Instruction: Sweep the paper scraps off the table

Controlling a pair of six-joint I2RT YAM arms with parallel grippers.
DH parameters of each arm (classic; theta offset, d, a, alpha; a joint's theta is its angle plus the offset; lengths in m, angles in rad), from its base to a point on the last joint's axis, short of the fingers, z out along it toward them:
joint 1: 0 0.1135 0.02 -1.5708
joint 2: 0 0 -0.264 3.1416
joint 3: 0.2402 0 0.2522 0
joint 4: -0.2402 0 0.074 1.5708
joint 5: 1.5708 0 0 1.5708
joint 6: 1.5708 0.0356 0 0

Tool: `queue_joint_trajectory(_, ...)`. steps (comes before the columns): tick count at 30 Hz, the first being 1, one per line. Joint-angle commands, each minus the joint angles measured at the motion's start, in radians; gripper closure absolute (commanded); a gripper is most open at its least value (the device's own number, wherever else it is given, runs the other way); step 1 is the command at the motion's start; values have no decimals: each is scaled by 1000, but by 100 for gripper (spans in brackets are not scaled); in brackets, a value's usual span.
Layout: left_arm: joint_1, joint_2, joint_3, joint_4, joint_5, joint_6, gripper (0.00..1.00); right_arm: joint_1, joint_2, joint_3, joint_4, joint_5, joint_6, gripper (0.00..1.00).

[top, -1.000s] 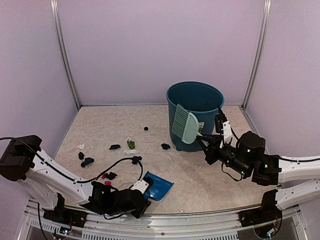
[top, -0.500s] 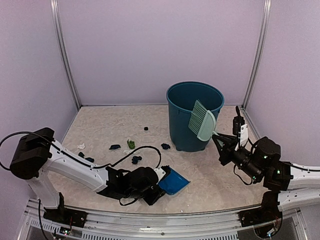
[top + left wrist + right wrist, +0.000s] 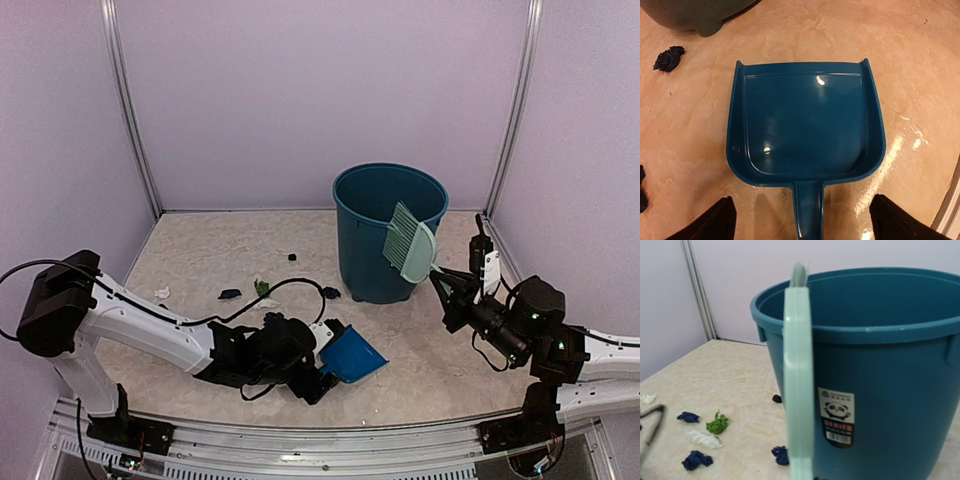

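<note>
Blue glossy plastic dustpan [image 3: 805,130], marbled beige table [image 3: 920,60], pale green bristled brush [image 3: 408,242].

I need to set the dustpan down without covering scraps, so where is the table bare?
Bare beige table lies along the back wall, left of the teal plastic bucket. Another free patch sits between the blue plastic dustpan and the right pincer gripping the pale green brush. Crowded: the small crumpled paper scraps strewn mid-left, up to the bucket's foot.

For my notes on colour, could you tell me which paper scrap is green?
The green scrap left of the bin, beside a white scrap; the rest look dark or white.
</note>
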Motion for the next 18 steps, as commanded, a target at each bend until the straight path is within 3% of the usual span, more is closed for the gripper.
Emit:
queue_joint_trajectory(1, -34, -132, -73, -41, -133, -53, 1, -16, -23, -21, 35, 10, -30, 100)
queue_joint_trajectory(6, -104, -253, -173, 12, -340, -112, 1, -25, 2, -13, 65, -17, -41, 100)
queue_joint_trajectory(10, -135, -340, -301, 152, -474, -82, 1, -31, 31, -2, 74, -20, -44, 100)
queue_joint_trajectory(15, -137, -371, -328, 145, -379, -112, 1, -43, 45, -6, 91, -35, -46, 100)
queue_joint_trajectory(18, -140, -383, -392, 244, -304, -122, 5, -56, 49, -8, 94, -68, -44, 100)
